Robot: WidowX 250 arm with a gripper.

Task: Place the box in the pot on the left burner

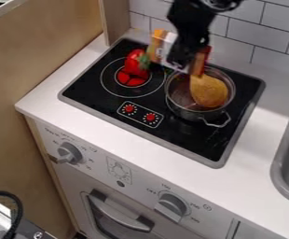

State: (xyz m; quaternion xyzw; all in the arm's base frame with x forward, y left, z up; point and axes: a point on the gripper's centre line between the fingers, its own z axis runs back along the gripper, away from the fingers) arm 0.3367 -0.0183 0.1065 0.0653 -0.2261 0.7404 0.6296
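Note:
My gripper [183, 58] hangs over the back of the stove, shut on the box [162, 45]. Orange, white and red in colour, the box is held tilted in the air, and the gripper covers its middle. Its right end is just above the back edge of the metal pot [185, 112]. That pot stands on the right side of the black cooktop, with a rounded yellow-orange object in it. On the left burner [113, 86] rests a red pepper-like toy [134, 63] with a green stem.
A tiled wall [268, 25] rises behind the cooktop, and a wooden panel [113, 18] stands at its back left. The grey sink [283, 163] lies at the right edge. Knobs [170, 205] and an oven handle are on the front below the white counter [125, 140].

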